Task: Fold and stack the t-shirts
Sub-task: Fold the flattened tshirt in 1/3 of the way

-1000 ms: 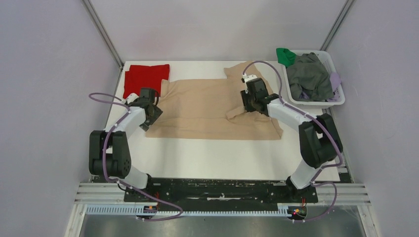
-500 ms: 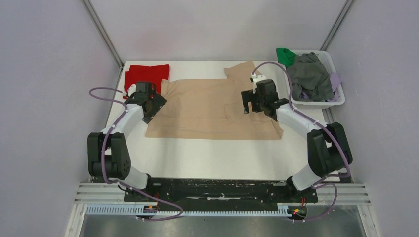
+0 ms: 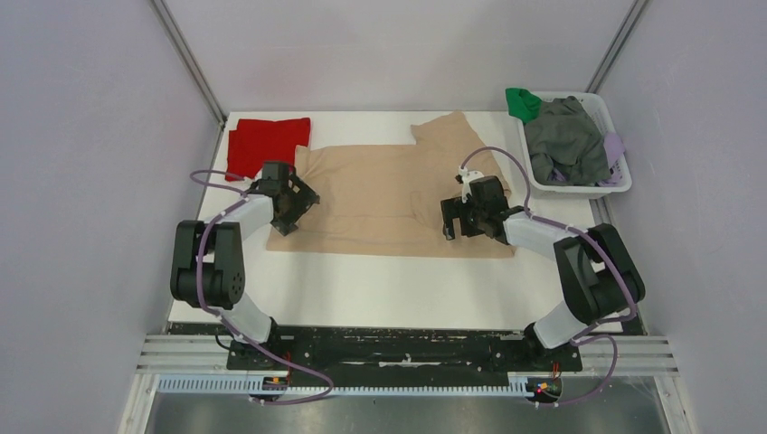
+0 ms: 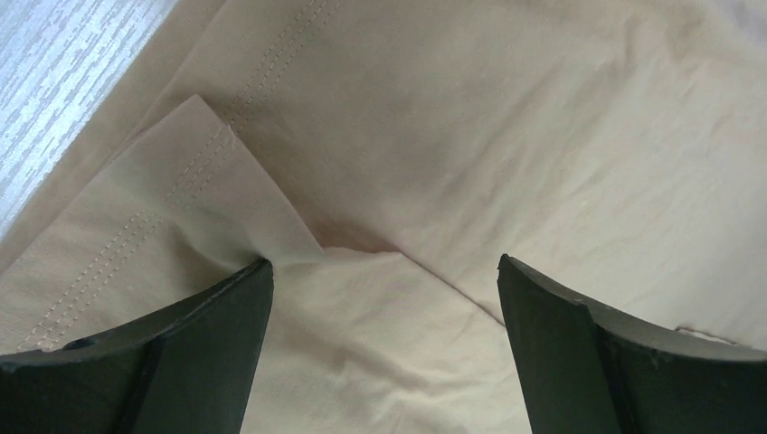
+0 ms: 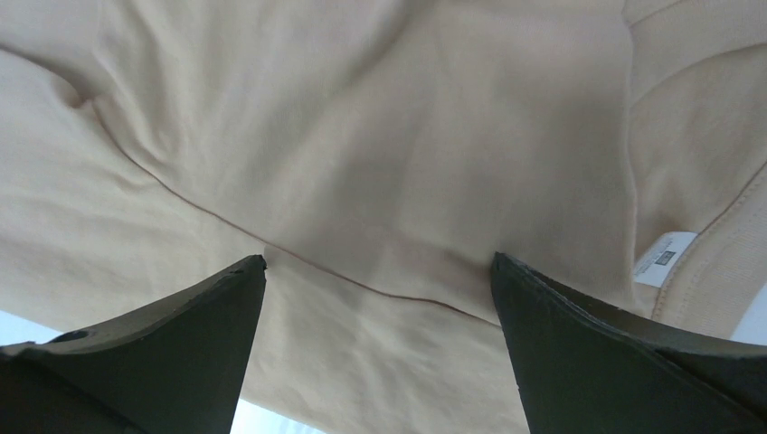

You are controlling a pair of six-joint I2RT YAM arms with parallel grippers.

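Note:
The beige t-shirt point(image 3: 380, 190) lies spread across the middle of the table, with one sleeve reaching toward the back right. The red t-shirt point(image 3: 268, 142) lies folded at the back left corner. My left gripper point(image 3: 296, 204) is open, low over the beige shirt's left edge. In the left wrist view it point(image 4: 380, 271) straddles wrinkled cloth point(image 4: 506, 154) beside a turned-over stitched hem corner point(image 4: 172, 217). My right gripper point(image 3: 457, 220) is open over the shirt's near right part. The right wrist view shows it point(image 5: 378, 264) above a seam, with the white neck label point(image 5: 665, 258) to the right.
A white basket point(image 3: 617, 185) stands at the back right, holding grey point(image 3: 565, 140), green point(image 3: 522, 102) and lilac cloth. Grey walls close in on both sides. The white tabletop point(image 3: 389, 289) shows between the shirt and the arm bases.
The right gripper has let go of the raised fold, which now lies flat, and moved toward the near edge. The left gripper has moved right onto the shirt's left edge.

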